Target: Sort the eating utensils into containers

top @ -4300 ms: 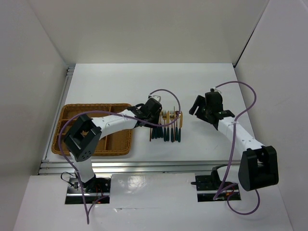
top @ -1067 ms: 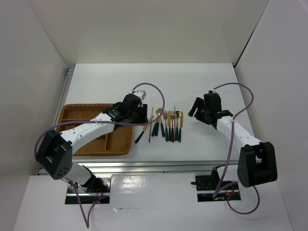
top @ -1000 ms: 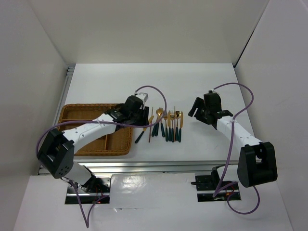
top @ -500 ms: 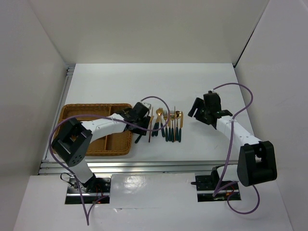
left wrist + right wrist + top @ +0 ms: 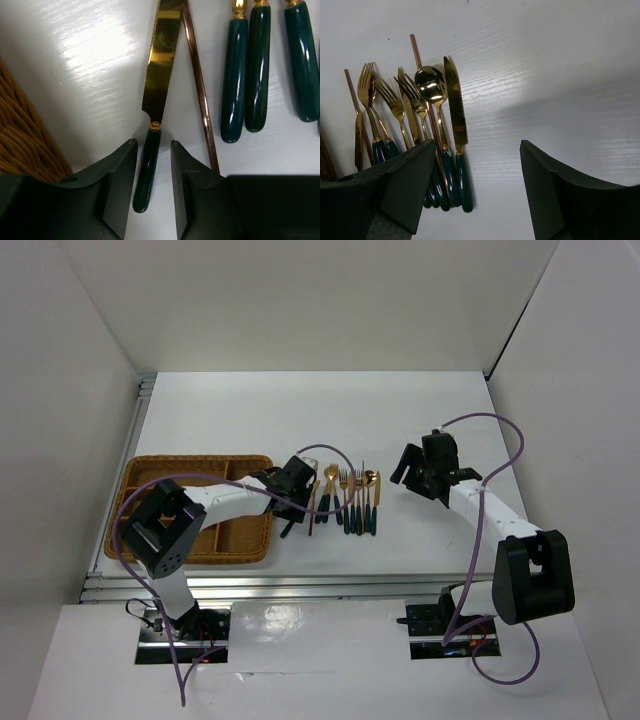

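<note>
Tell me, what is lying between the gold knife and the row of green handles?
A thin brown stick lies there, close beside the knife blade and apart from the green handles. The left wrist view shows it clearly.

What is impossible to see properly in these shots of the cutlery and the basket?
- Left wrist view: the top edge cuts off the tip of the knife and the heads of the neighbouring utensils.
- Top view: the left arm covers part of the wicker tray, hiding some of its compartments.
- Right wrist view: a finger hides several handle ends.
</note>
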Robot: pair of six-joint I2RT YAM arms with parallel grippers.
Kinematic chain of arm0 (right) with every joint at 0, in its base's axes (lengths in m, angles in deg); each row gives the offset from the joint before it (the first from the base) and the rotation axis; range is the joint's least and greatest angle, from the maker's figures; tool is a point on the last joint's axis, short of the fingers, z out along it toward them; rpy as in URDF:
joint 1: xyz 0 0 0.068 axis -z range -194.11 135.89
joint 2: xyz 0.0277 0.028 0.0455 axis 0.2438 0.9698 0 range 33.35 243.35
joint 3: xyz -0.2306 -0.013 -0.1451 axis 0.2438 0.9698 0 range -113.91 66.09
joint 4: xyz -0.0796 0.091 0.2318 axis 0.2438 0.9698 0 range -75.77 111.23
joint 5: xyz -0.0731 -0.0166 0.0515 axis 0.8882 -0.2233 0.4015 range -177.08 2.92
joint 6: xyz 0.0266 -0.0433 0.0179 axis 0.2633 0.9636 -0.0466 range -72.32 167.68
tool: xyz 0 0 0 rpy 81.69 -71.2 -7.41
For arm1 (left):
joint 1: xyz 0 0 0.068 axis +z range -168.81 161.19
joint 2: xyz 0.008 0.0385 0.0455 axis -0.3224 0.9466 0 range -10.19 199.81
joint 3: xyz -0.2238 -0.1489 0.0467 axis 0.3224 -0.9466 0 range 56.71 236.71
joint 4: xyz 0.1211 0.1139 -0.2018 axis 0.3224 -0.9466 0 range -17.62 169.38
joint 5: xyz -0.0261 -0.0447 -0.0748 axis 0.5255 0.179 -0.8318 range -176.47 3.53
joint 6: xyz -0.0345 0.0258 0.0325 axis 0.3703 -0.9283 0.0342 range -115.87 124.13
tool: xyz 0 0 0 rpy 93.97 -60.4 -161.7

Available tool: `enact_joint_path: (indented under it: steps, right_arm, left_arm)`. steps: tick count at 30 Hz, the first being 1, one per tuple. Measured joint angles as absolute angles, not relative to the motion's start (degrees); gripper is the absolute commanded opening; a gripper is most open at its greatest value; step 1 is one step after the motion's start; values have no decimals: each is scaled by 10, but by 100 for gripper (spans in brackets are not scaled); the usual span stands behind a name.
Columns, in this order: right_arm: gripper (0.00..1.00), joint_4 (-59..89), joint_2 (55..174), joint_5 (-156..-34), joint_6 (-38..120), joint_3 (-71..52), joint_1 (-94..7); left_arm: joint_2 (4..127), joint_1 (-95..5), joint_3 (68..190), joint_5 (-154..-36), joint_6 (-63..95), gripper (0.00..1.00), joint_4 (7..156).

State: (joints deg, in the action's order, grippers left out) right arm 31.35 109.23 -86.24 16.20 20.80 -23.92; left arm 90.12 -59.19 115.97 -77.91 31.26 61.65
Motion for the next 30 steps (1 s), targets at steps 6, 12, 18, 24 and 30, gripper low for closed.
enact_joint_path:
  steps: [6,12,18,24,30]
  right_arm:
    - [76,314,1092,-865,162,208,-239]
    - [76,314,1092,-865,162,208,-239]
    - [76,314,1092,-865,162,208,-239]
    - [76,312,1092,-863,162,213,-239]
    - [76,309,1091,-863,162,222,-239]
  left_arm:
    - [913,-592,1171,-766,315,23,616]
    - [919,-592,1182,-767,316,19,614]
    - [904,-593,1191,-773,331,19,583]
    - [796,-593,1217,-758,345,19,554]
    - [661,-584,1228,-725,365,22,555]
